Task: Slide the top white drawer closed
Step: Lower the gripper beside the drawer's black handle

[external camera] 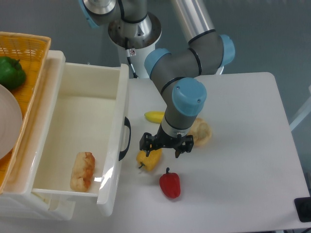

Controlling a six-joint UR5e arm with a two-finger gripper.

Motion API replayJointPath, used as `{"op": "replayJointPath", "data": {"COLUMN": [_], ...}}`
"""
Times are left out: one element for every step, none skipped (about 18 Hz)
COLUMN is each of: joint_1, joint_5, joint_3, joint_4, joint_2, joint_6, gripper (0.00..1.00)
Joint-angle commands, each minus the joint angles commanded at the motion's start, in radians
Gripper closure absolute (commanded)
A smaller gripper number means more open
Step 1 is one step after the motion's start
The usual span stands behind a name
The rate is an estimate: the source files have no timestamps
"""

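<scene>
Top white drawer (73, 131): pulled far out of its cabinet at the left edge of the surface (243, 160), open side up. Front panel faces right and carries one curved black handle (127, 138). Contents: one browned bread roll (82, 171) lying near the lower edge of the tray.

End effector (166, 144): to the right of the drawer front, near the handle but apart from it, pointing down from the arm's blue-capped wrist (187, 97). Fingers appear spread, with nothing seen gripped between them; how wide they stand cannot be told exactly. It hangs directly over the yellow bell pepper (148, 158), partly covering it.

Other items on the surface: red bell pepper (169, 185) just below and right of the yellow one; banana (154, 117) behind the arm, mostly hidden; pale round bun (200, 132) just right of the wrist.

Above the drawer, at far left: orange woven basket (29, 46) holding a green pepper (10, 72) and a white plate (8, 121).
</scene>
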Motion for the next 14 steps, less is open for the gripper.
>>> {"op": "replayJointPath", "data": {"joint_1": [-0.002,-0.005,-0.011,-0.012,-0.012,-0.012,-0.014,-0.015,-0.015,-0.015,-0.015,-0.015,-0.015,-0.015], "joint_5": [-0.003,-0.005,-0.005,-0.005,-0.005,-0.005,-0.005,-0.006,-0.006,-0.009,-0.012,-0.014,-0.018,-0.021], "joint_3": [0.000,-0.002,0.000,0.000,-0.002,-0.003,-0.003,-0.002,-0.002,-0.002,-0.002,0.000,0.000,0.002], "joint_4": [-0.002,-0.002,-0.002,-0.002,-0.002,-0.002,0.000,0.000,0.000,0.000,0.000,0.000,0.000,0.000], "joint_2": [0.002,0.002,0.002,0.002,0.000,-0.002,-0.002,-0.002,0.000,0.000,0.000,0.002,0.002,0.003], "joint_6": [0.002,0.000,0.002,0.000,0.002,0.002,0.002,0.002,0.002,0.002,0.002,0.003,0.003,0.003], "gripper": [0.00,0.00,0.00,0.00,0.00,0.00,0.00,0.00,0.00,0.00,0.00,0.00,0.00,0.00]}}
